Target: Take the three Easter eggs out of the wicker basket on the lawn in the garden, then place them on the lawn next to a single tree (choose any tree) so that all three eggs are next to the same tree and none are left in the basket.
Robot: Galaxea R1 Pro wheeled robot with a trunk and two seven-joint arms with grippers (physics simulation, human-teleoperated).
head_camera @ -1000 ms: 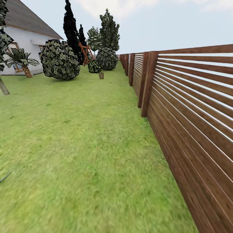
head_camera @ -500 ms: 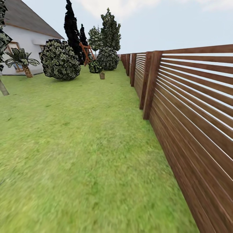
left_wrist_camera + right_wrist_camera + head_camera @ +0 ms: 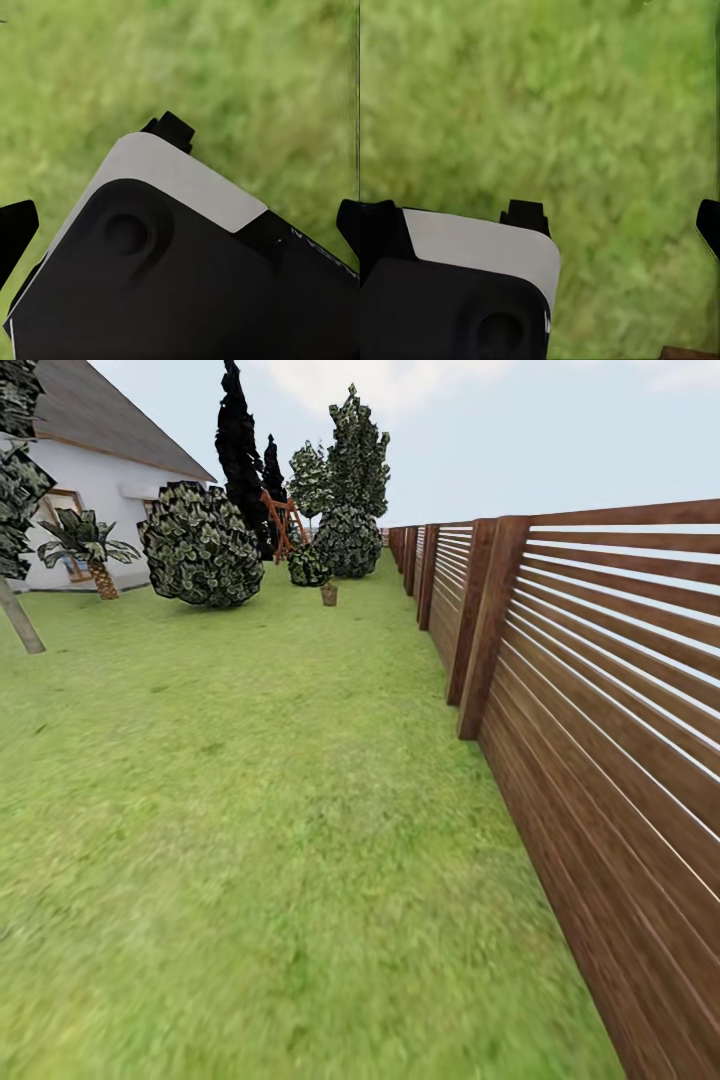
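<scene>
Left wrist view — we see dark fingertips (image 3: pixel 16 229) wide apart over the lawn (image 3: pixel 247 90); right fingertips (image 3: pixel 708 221) cropped — spacing unclear; robot body (image 3: pixel 172 277) blocks much.

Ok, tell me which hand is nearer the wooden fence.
Right. The fence runs along the robot's right, and a brown sliver, likely its base, edges the lawn under the right hand. The left hand hangs over lawn farther off.
</scene>
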